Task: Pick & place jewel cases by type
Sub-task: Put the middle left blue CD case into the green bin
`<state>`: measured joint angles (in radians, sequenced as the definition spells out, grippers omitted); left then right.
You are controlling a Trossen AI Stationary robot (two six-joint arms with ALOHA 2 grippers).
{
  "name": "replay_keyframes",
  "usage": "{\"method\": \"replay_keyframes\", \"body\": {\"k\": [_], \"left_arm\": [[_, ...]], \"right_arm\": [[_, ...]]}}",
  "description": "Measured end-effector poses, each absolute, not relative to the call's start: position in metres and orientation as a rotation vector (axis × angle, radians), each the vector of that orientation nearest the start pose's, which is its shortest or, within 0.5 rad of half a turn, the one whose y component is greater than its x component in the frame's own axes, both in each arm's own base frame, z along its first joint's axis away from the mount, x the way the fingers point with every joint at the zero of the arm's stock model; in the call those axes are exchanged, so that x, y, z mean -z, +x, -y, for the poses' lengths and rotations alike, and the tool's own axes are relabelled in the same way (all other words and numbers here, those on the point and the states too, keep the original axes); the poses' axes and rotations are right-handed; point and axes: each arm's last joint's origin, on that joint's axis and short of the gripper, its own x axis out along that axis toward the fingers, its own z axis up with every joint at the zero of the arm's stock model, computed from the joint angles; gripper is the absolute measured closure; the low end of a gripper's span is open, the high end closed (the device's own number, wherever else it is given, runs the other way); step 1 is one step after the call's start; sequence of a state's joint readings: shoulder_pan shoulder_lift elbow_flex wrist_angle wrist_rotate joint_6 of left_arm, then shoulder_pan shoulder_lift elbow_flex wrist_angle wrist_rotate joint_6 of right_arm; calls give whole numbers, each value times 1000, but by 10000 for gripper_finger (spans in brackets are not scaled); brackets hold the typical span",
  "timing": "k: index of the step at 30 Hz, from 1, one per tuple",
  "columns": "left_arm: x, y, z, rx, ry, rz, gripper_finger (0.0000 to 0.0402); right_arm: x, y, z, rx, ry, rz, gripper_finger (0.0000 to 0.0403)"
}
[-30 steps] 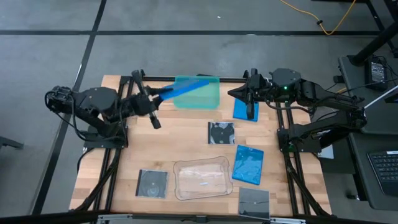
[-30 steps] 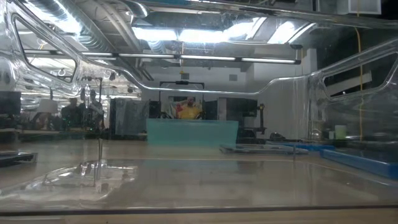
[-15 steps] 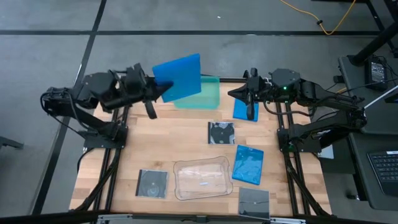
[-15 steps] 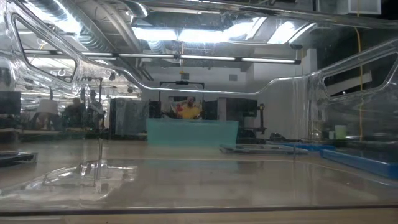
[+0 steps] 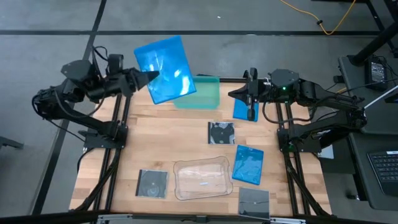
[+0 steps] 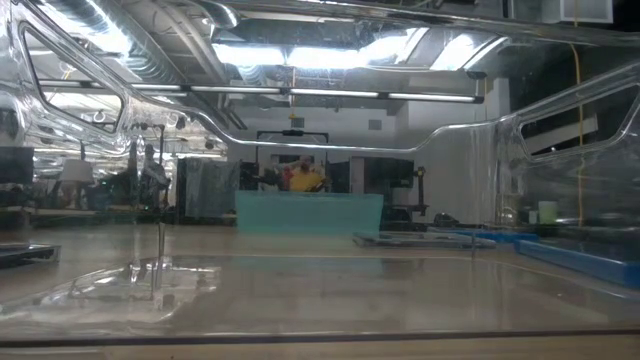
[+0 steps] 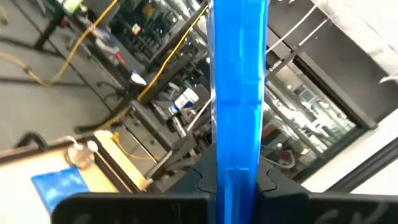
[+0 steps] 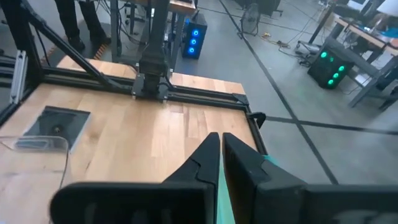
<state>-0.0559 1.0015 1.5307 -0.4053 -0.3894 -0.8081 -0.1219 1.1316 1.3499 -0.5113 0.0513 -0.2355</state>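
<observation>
The left gripper (image 5: 144,77) clamps a bright blue rectangular jewel case (image 5: 165,69) aloft over the pale wooden worktop's (image 5: 186,134) far edge (grey concrete floor beyond); the right gripper (image 5: 249,102), fingers nearly together, hovers by the far right corner.

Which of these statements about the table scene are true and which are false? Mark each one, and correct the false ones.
1. The left gripper holds a blue jewel case in the air. True.
2. Three blue cases lie on the table. False: two lie there; the third is held up.
3. The clear tray holds a dark square case. False: no case is in it.
4. The right gripper holds nothing. True.
5. Three dark square cases lie on the table. True.
</observation>
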Motion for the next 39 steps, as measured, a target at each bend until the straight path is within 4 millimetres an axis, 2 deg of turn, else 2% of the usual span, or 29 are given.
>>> {"method": "replay_keyframes", "body": {"k": [4,8,15,18,21,26,30,39], "left_arm": [[-512,151,-2,-241,-922,237,389],[-511,152,-1,-226,-931,228,389],[-506,152,-2,-290,-719,163,389],[-497,157,-2,-334,-624,95,389],[-482,168,-2,-362,-543,8,389],[-461,188,-1,-386,-402,-85,389],[-449,203,-5,-409,-326,-150,389],[-449,225,-11,-337,-231,-122,389]], "right_arm": [[-426,225,29,131,-254,-317,376],[-426,225,29,130,-261,-321,376],[-428,225,31,139,-277,-292,376],[-433,227,38,178,-216,-239,376],[-437,227,47,146,-140,-180,369],[-442,232,61,33,-9,-83,323],[-440,245,73,-37,74,-42,270],[-421,289,92,-196,194,0,167]]}}
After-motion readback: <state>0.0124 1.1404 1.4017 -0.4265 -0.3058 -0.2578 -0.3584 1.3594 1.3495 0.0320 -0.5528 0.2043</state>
